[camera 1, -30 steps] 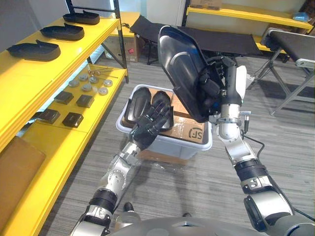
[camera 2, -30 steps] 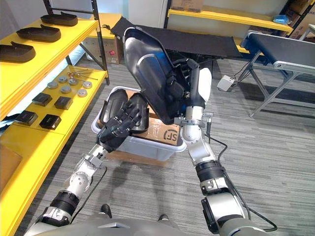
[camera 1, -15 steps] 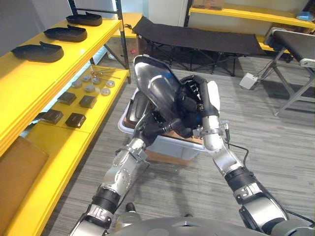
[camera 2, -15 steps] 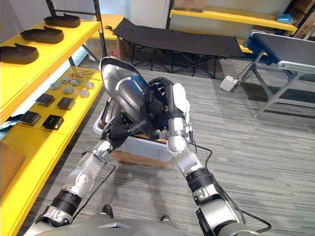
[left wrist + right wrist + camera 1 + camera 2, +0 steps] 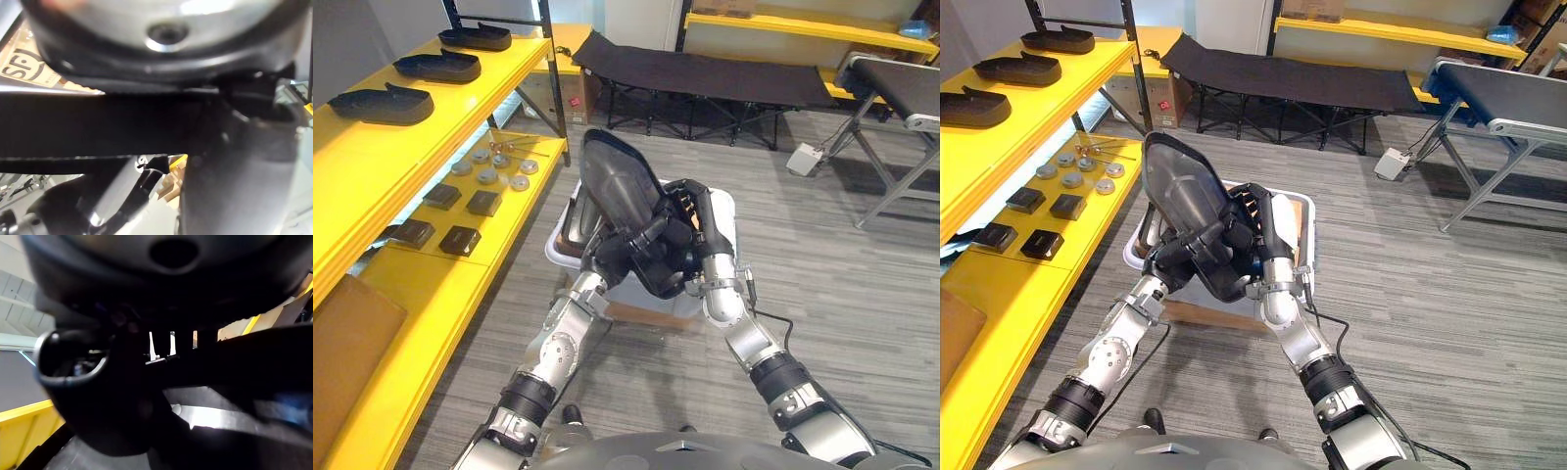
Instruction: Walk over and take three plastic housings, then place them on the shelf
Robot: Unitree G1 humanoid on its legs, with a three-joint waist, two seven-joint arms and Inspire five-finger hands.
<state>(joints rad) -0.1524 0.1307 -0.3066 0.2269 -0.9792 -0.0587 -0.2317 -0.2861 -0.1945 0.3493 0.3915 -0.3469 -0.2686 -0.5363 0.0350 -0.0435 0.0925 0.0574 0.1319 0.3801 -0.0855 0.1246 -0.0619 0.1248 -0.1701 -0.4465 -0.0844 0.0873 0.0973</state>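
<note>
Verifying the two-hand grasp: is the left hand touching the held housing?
Touching. The right eye view shows the left hand with its fingers spread open at the lower edge of the housing, no gap between them.

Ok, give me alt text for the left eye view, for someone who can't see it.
The right robot hand grips a large glossy black plastic housing tilted over a white plastic bin on grey floor, the left hand open around the housing's edge. To the left, a yellow shelf carries three similar black housings on its top level.
</note>
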